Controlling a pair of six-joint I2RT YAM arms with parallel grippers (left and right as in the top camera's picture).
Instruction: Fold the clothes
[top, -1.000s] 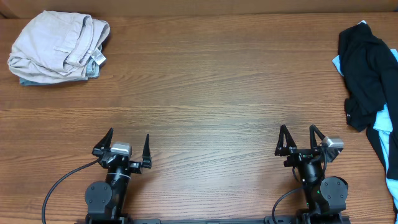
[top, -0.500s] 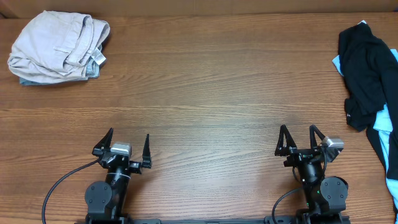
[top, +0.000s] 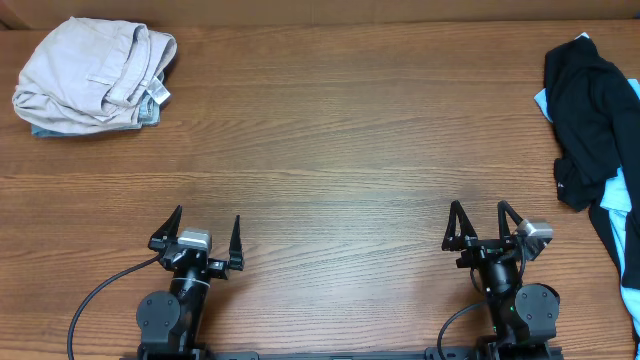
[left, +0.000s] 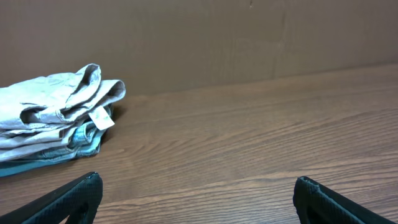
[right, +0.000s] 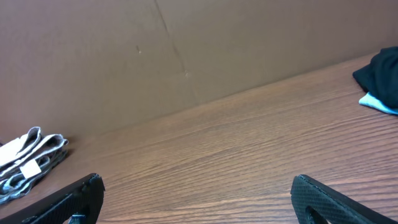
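The beige shorts (top: 90, 72) lie folded in a bundle at the table's far left corner, with a small white label at their right edge. They rest on a light-blue denim garment (top: 147, 113). The shorts also show in the left wrist view (left: 50, 102) and small in the right wrist view (right: 28, 155). My left gripper (top: 206, 231) is open and empty near the table's front edge, far from the shorts. It also shows in the left wrist view (left: 198, 190). My right gripper (top: 481, 225) is open and empty at the front right. It also shows in the right wrist view (right: 196, 190).
A black garment (top: 590, 115) with light-blue cloth (top: 625, 230) under it lies at the table's right edge; it also shows in the right wrist view (right: 380, 71). A brown wall (left: 205, 37) stands behind the wooden table (top: 340, 150).
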